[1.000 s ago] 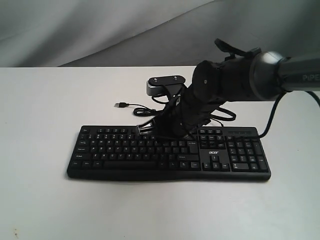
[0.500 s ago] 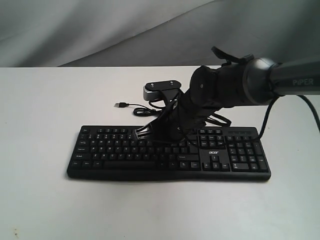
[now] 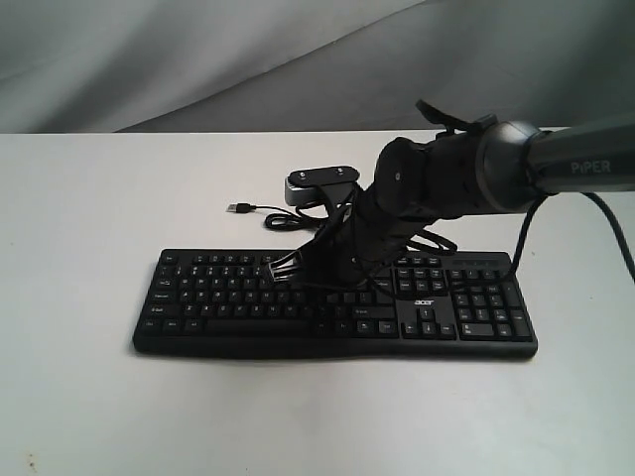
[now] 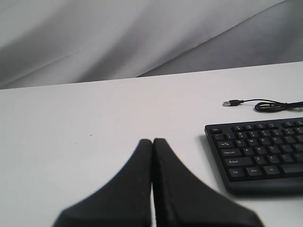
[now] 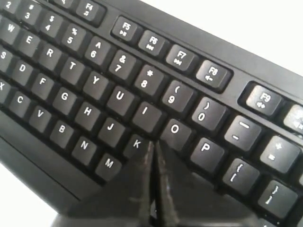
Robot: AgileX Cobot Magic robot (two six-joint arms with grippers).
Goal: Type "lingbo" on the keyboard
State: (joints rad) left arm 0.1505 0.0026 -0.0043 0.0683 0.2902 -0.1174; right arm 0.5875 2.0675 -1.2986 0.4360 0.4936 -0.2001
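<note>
Clenched empty, the right tool (image 5: 154, 146) hangs with its tip at the seam between the K key (image 5: 136, 144) and O key (image 5: 174, 129) (L is hidden beneath it), so a slightly skewed press could fire a neighbour on the acer keyboard (image 3: 228, 293) lying below on the counter (image 3: 89, 397).

Keyboard (image 3: 223, 295) on table (image 3: 89, 208), cable (image 3: 270, 214) behind it, right end effector (image 3: 285, 268) above its middle keys.
</note>
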